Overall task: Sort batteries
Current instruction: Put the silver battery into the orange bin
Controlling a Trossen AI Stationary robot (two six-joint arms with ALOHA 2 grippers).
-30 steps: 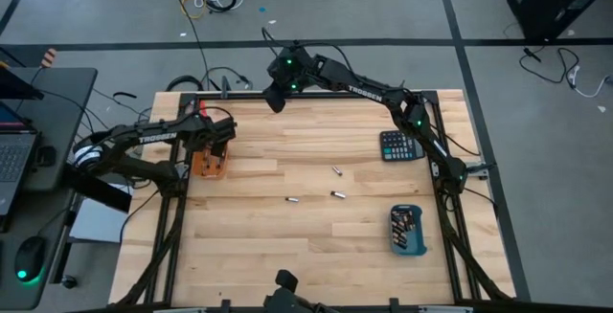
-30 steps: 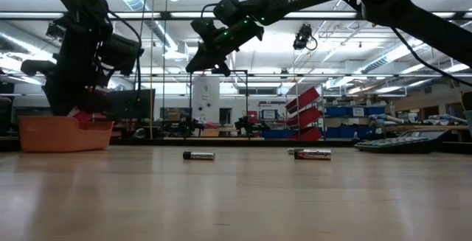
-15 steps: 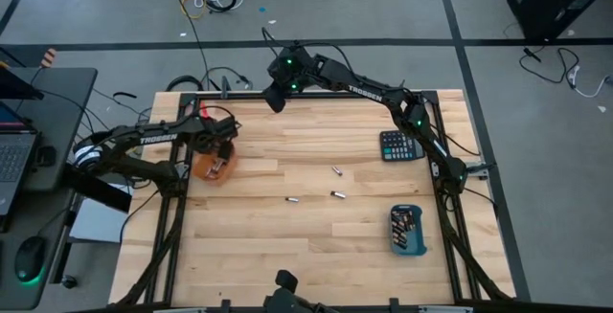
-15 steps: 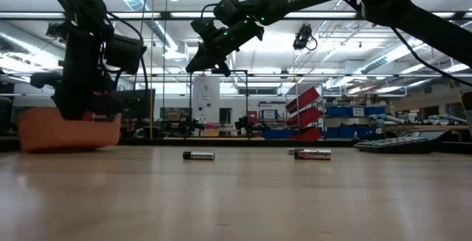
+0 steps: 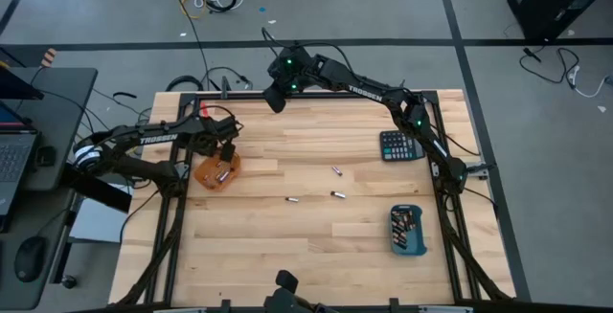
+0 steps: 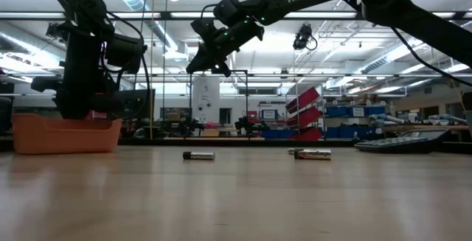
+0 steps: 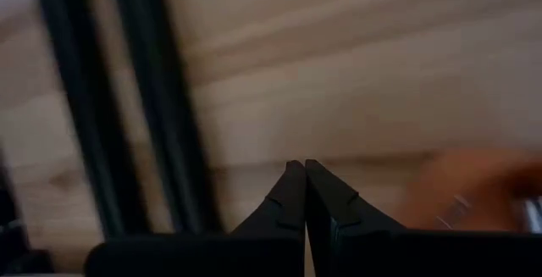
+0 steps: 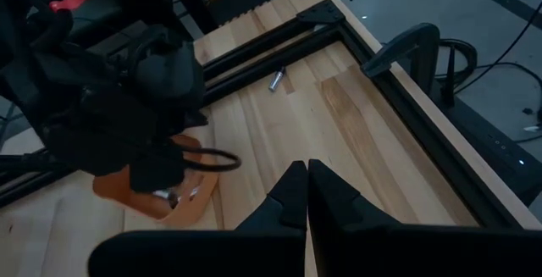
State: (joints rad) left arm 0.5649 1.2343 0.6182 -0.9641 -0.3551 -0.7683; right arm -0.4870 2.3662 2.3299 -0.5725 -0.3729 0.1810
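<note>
"TROSSEN" lettering marks both arms; left hand [image 5: 228, 146] and right hand [image 5: 275, 101] are clenched, grasping nothing.

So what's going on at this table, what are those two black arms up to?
They're sorting batteries into trays. The left gripper is shut, right by the orange tray near the table's left edge, which has a few cells in it. The right gripper is also shut and empty, raised over the far edge. Three loose batteries lie mid-table, and a blue tray on the right holds more, near a black calculator.
</note>
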